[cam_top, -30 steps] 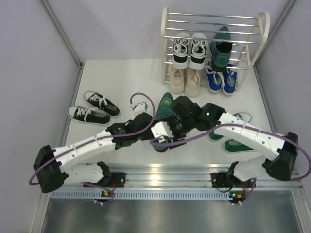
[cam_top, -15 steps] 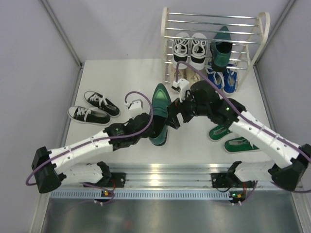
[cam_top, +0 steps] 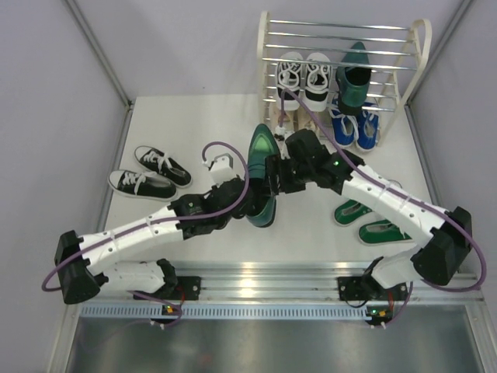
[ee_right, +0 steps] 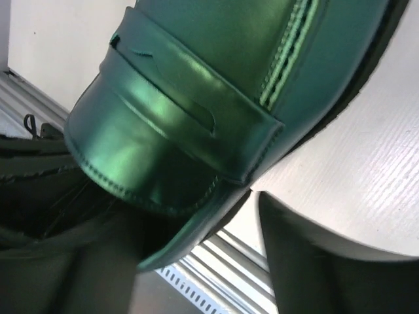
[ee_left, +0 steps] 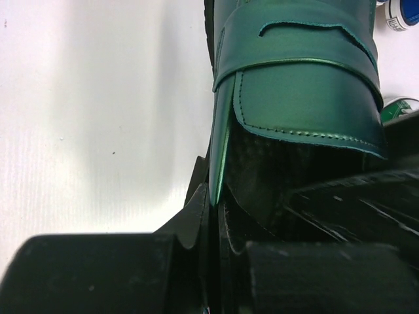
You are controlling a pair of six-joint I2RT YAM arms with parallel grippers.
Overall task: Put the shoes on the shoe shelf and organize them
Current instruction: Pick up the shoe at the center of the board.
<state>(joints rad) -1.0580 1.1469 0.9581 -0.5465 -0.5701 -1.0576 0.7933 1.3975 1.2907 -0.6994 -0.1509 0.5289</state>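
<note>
Since a second ago the dress shoe (cam_top: 261, 167) has kept its toe pointing far, toward the shelf (cam_top: 264, 54). We see the left gripper (cam_top: 250, 200) clenched on it at the heel end, its fingers (ee_left: 190, 229) pinching the thin leather wall. The right gripper (cam_top: 276, 172) sits just right of the shoe at mid-length with jaws apart. One finger (ee_right: 314, 261) stands clear of the leather with bare table (ee_right: 366, 163) between, so it grasps nothing. The shoe's long axis runs near to far, heel toward us, and the shelf lies far and a little right of its toe. We judge the right arm the nearer one for the reach. On the shelf, black-and-white sneakers (cam_top: 303, 78) stand left and the mate (cam_top: 353, 81) right, where we think this shoe belongs. Beige lace-ups (cam_top: 293, 120) and blue sneakers (cam_top: 353, 128) sit on the tier below. Another black-and-white pair (cam_top: 151, 175) lies on the table at left, green sneakers (cam_top: 365, 221) at right.
</note>
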